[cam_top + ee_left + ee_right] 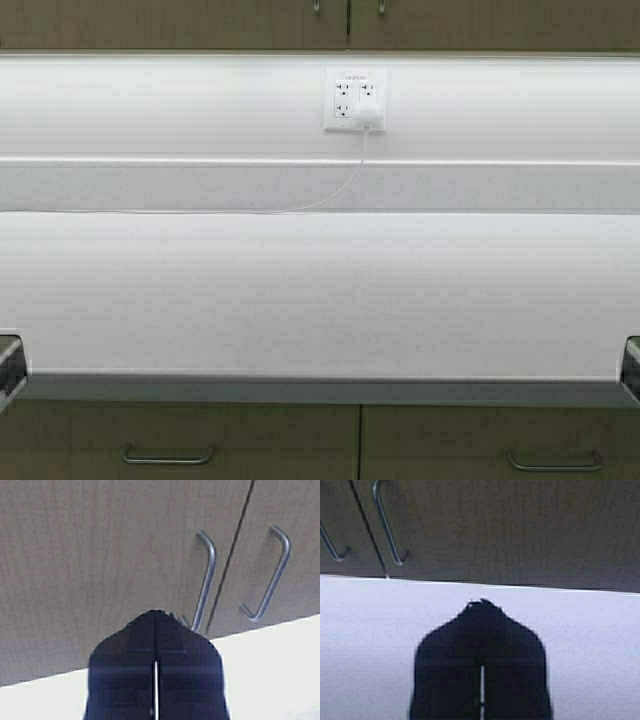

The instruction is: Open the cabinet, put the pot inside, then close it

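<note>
While the wall cabinet (330, 22) stands shut at the far top and no pot shows anywhere, you risk missing its slim pulls (206, 580); left gripper (156, 617) and right gripper (481, 605) are both pinched closed, empty.

The tan wood-grain double-door wall cabinet (100, 555) carried slim silver-grey metal pulls (205, 580). Below it the wall (150, 110) was plain white, with a white outlet plate (355, 100) and white cord (330, 195). The tabletop (300, 300) was white with a grey front edge; the tan drawers (180, 440) had grey bar pulls. Both hands, left (156, 630) and right (481, 620), were black.
</note>
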Available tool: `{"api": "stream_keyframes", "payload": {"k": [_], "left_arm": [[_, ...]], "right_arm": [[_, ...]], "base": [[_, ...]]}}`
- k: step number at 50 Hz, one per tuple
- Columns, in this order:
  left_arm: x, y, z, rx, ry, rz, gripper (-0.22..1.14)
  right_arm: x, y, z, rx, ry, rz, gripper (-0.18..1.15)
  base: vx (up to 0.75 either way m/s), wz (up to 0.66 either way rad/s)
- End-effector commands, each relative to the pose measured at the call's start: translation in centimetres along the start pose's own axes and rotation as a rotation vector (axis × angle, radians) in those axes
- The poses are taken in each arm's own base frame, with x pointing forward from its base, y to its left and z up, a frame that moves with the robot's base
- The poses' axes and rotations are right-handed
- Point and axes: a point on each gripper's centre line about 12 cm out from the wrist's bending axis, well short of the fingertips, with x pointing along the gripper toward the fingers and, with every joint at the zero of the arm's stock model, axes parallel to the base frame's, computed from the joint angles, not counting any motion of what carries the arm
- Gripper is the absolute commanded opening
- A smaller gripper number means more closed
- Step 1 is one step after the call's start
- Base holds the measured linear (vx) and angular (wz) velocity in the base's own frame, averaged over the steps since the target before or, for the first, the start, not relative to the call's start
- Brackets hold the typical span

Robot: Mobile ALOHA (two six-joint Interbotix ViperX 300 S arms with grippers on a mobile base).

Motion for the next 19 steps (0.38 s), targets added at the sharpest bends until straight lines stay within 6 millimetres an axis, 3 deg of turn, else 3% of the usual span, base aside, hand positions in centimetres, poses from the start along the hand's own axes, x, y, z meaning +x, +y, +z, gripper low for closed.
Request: {"api": "stream_keyframes", "payload": {"k": [1,19], "left_arm": [[-0.2,-0.17,0.8,-0.001,-0.025,-0.006,0.04],[0.08,-0.07,-0.09,0.003,-0.003,-0.003,0.04]], "right_arm": [[-0.28,0.14,0.98,-0.001,-0.03,0.009,0.05],[-0.15,0.11,0.45,-0.005,-0.017,0.007,0.05]], "base": [[0.0,0.0],[0.0,0.0]]}}
